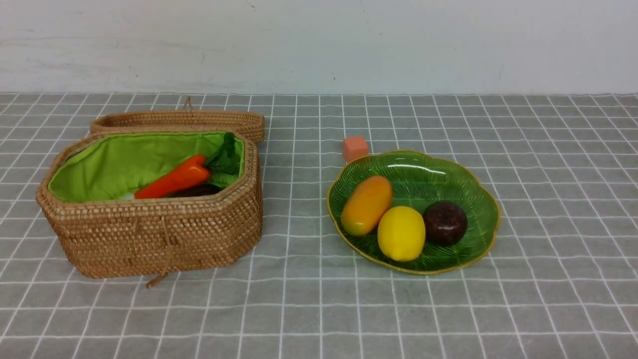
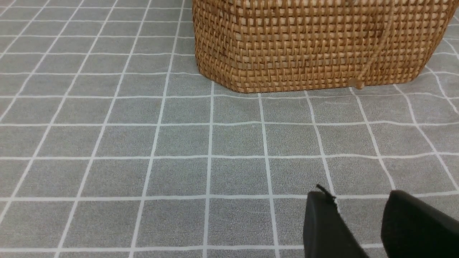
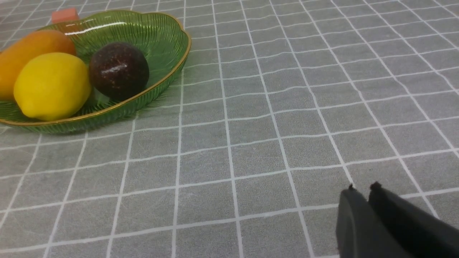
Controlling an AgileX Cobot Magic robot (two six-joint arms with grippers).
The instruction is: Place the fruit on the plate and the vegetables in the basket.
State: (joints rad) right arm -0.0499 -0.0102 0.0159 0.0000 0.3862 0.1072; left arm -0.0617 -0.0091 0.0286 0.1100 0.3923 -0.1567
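The basket [image 1: 149, 234] is sitting at left on the tabletop [image 1: 319, 309], holding the carrot [image 1: 173, 182] and eggplant [image 1: 198, 190]. The left gripper [image 2: 358, 200] is hovering with jaws apart, empty. Rightward, mango [image 1: 366, 205], lemon [image 1: 400, 233] and maroon ball [image 1: 444, 223] are lying on the plate [image 1: 423, 169]. The right gripper [image 3: 362, 190] is showing jaws nearly together, empty.

1. Table [image 1: 548, 199]: covered with grey cloth, white grid lines.
2. Wicker basket [image 1: 149, 239] stands on the left side, open.
3. Its lid [image 1: 179, 119] lies just behind it.
4. Green plate [image 1: 463, 174] sits right of centre.
5. Small orange cube [image 1: 355, 148] rests at the plate's far edge.
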